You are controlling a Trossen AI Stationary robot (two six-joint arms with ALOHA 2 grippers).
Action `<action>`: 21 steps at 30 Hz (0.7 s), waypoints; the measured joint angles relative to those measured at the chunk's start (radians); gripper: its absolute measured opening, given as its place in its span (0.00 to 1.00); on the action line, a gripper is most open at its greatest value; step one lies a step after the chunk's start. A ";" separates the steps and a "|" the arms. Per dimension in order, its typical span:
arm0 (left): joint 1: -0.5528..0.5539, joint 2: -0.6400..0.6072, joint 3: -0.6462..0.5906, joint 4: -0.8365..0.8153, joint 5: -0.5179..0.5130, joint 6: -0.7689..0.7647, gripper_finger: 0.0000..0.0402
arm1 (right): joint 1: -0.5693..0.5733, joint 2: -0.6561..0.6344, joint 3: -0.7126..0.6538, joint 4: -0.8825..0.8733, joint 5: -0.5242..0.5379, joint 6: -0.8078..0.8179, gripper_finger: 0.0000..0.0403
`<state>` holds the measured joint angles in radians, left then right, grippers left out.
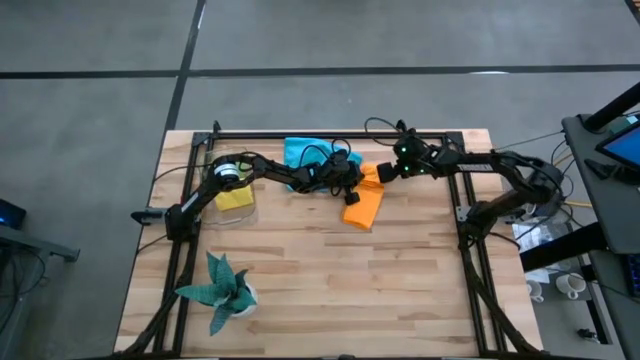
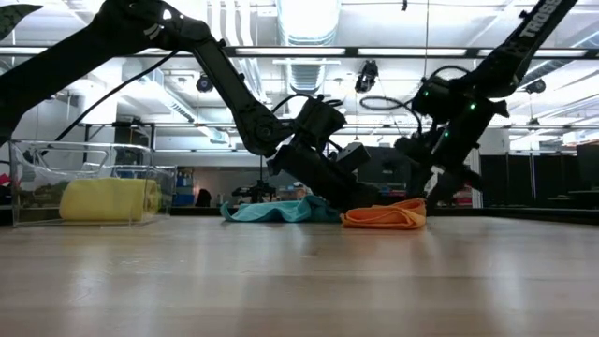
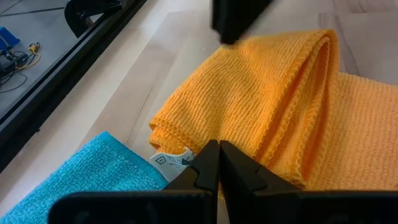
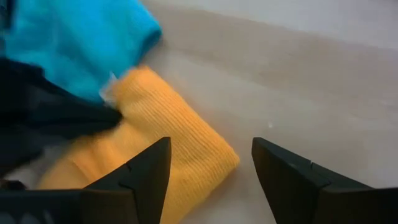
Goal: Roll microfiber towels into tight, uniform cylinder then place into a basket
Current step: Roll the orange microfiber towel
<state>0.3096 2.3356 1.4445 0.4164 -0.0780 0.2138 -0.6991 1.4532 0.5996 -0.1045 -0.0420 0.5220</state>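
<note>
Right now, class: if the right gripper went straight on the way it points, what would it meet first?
Most likely the orange towel: the right gripper, open, points down at its folded corner, with bare table beside it. How much gap remains is unclear.

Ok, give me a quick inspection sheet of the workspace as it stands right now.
Surface: wooden table, inside a black metal frame.
Job's things: orange towel folded flat, blue towel crumpled beside it, yellow towel rolled inside the basket.
Clutter: plant at the table's near left.
Grippers: left gripper shut at the orange towel's edge; right gripper open above its corner.
Cables: black loops over the blue towel.
Surroundings: grey floor, mugs to the right.
</note>
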 joint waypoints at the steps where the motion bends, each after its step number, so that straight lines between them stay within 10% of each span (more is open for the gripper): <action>1: 0.000 0.000 0.000 0.000 0.000 0.000 0.00 | 0.000 -0.016 -0.004 0.003 0.002 0.008 0.54; 21: -0.002 0.000 0.000 -0.006 0.000 0.000 0.00 | 0.017 0.066 -0.044 0.109 -0.013 0.086 0.54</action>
<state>0.3077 2.3352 1.4445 0.4099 -0.0780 0.2138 -0.6823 1.5189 0.5561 0.0048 -0.0549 0.6084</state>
